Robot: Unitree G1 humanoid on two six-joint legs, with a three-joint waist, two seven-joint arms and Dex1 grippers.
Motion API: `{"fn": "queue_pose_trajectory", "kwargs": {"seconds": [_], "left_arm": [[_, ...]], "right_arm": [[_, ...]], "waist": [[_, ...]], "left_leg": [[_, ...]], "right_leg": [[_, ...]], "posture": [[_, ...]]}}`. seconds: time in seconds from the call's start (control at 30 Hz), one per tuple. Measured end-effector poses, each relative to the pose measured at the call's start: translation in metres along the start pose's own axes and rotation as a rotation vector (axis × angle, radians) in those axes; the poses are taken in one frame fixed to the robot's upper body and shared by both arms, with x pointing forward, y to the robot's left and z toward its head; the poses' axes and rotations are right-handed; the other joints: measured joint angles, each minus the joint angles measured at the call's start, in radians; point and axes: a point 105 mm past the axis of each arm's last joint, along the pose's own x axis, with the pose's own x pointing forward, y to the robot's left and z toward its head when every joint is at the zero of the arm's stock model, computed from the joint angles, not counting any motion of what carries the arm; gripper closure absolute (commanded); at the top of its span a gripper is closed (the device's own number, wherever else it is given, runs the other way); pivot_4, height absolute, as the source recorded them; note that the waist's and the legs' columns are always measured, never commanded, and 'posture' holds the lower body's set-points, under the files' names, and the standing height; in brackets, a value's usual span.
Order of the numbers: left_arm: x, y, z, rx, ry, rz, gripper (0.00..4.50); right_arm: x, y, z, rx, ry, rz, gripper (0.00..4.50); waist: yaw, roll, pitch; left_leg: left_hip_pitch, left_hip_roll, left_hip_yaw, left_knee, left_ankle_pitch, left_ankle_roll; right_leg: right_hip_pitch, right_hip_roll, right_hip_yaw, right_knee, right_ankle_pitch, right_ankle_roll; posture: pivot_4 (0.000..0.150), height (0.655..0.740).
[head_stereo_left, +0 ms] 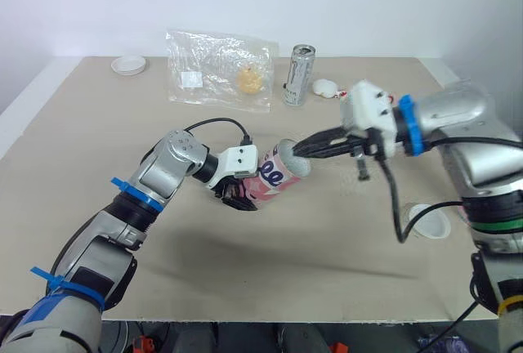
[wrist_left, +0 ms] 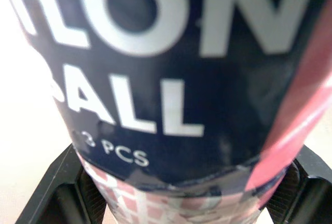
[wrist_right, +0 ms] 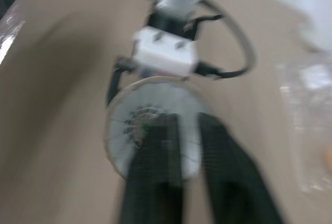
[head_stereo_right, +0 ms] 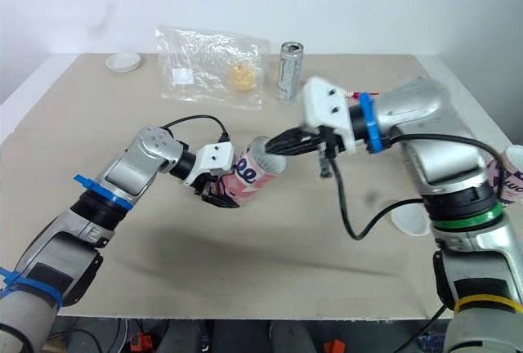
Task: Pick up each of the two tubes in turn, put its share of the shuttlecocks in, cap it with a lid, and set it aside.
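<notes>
Nearest to us, on the right side of the bench [head_stereo_left: 82, 149], a white lid [head_stereo_left: 431, 222] lies flat. Off to its right stands what looks like the second tube [head_stereo_right: 513, 175]. Over the middle of the bench the left gripper [head_stereo_left: 239, 195] is clamped around the lower body of the pink and navy tube [head_stereo_left: 276, 175]. It holds the tube off the surface, tilted, with the mouth toward the right arm. The right gripper [head_stereo_left: 301, 150] has its tip at that mouth. The right wrist view shows a feathered shuttlecock [wrist_right: 148, 125] inside the tube, but the right gripper is not closed on it. We judge this to be the filling step for the first tube. Next, the shuttlecock needs seating straight down the bore, and then the right arm must back out and fetch the lid. Farther back are a can [head_stereo_left: 299, 75], a plastic bag [head_stereo_left: 216, 71] and another lid [head_stereo_left: 129, 64] at far left.
</notes>
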Motion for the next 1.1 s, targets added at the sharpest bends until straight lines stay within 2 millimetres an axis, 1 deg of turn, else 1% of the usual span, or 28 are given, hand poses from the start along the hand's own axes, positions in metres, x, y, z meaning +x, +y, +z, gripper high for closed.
{"fn": "queue_pose_trajectory", "kwargs": {"seconds": [0.1, 0.23, 0.3, 0.33, 0.43, 0.5, 0.57, 0.73, 0.93, 1.03, 1.1], "left_arm": [[0.001, 0.0, 0.0, -0.002, 0.0, -0.008, 1.16], [0.002, 0.0, 0.002, 0.001, -0.002, -0.011, 1.16], [0.002, 0.0, 0.002, 0.002, -0.002, -0.011, 1.16], [0.002, 0.0, 0.002, 0.003, -0.001, -0.011, 1.16], [0.002, 0.0, 0.002, 0.002, -0.001, -0.011, 1.16], [0.002, 0.0, 0.001, -0.001, 0.002, -0.008, 1.16], [0.001, 0.001, 0.0, -0.012, 0.005, 0.0, 1.16], [0.0, 0.002, -0.002, -0.025, 0.009, 0.007, 1.16], [0.0, 0.002, -0.001, -0.018, 0.007, 0.016, 1.16], [0.001, 0.0, 0.001, -0.01, 0.002, 0.014, 1.16], [0.001, 0.0, 0.0, -0.009, -0.002, 0.015, 1.16]], "right_arm": [[0.011, 0.0, -0.008, -0.011, 0.029, 0.055, 4.45], [0.024, -0.008, -0.011, -0.055, 0.062, 0.109, 4.45], [0.029, -0.009, -0.013, -0.07, 0.079, 0.136, 4.45], [0.034, -0.01, -0.018, -0.08, 0.107, 0.161, 4.45], [0.04, -0.011, -0.025, -0.096, 0.138, 0.19, 4.45], [0.046, -0.011, -0.026, -0.128, 0.157, 0.222, 4.45], [0.05, -0.015, -0.026, -0.157, 0.174, 0.233, 4.45], [0.052, -0.017, -0.028, -0.186, 0.188, 0.241, 4.45], [0.049, -0.016, -0.025, -0.132, 0.155, 0.25, 4.45], [0.039, -0.015, -0.019, -0.073, 0.118, 0.24, 4.45], [0.025, -0.018, -0.009, -0.021, 0.068, 0.209, 4.45]], "waist": [[0.0, 0.0, 0.0], [0.0, 0.0, 0.0], [0.0, 0.0, 0.0], [0.0, 0.0, 0.0], [0.0, 0.0, 0.0], [0.0, 0.0, 0.0], [-0.001, 0.0, 0.0], [-0.004, 0.0, 0.0], [-0.012, 0.0, 0.0], [-0.01, 0.0, 0.0], [-0.01, 0.0, 0.0]], "left_leg": [[0.0, 0.0, 0.0, 0.0, 0.0, 0.0], [0.0, 0.0, 0.0, 0.0, 0.0, 0.0], [0.0, 0.0, 0.0, 0.0, 0.0, 0.0], [0.0, 0.0, 0.0, 0.0, 0.0, 0.0], [0.0, 0.0, 0.0, 0.0, 0.0, 0.0], [0.0, 0.0, -0.001, 0.0, 0.0, 0.0], [0.0, 0.0, -0.001, 0.0, 0.0, 0.0], [0.002, 0.001, -0.001, 0.001, 0.0, 0.0], [0.001, 0.001, -0.002, 0.001, 0.0, -0.001], [0.0, 0.0, -0.002, 0.001, 0.0, -0.001], [0.0, 0.0, -0.002, 0.0, 0.0, -0.001]], "right_leg": [[0.0, 0.0, 0.0, 0.0, 0.0, 0.0], [0.0, 0.0, -0.001, 0.0, 0.0, 0.0], [0.0, 0.0, -0.001, 0.0, 0.0, 0.0], [0.0, 0.0, -0.001, 0.0, 0.0, 0.0], [0.0, 0.0, -0.001, 0.0, 0.0, 0.0], [0.0, 0.0, -0.001, 0.0, 0.0, -0.001], [0.0, 0.0, -0.001, 0.001, 0.0, -0.001], [0.001, 0.001, -0.001, 0.002, 0.001, -0.002], [0.001, 0.002, -0.001, 0.002, 0.001, -0.002], [0.001, 0.001, -0.002, 0.002, 0.002, -0.004], [0.001, 0.0, -0.002, 0.002, 0.002, -0.005]], "posture": [[0.15, 0.74], [0.15, 0.74], [0.15, 0.74], [0.15, 0.74], [0.15, 0.74], [0.15, 0.74], [0.15, 0.74], [0.15, 0.74], [0.15, 0.74], [0.15, 0.74], [0.15, 0.74]]}}
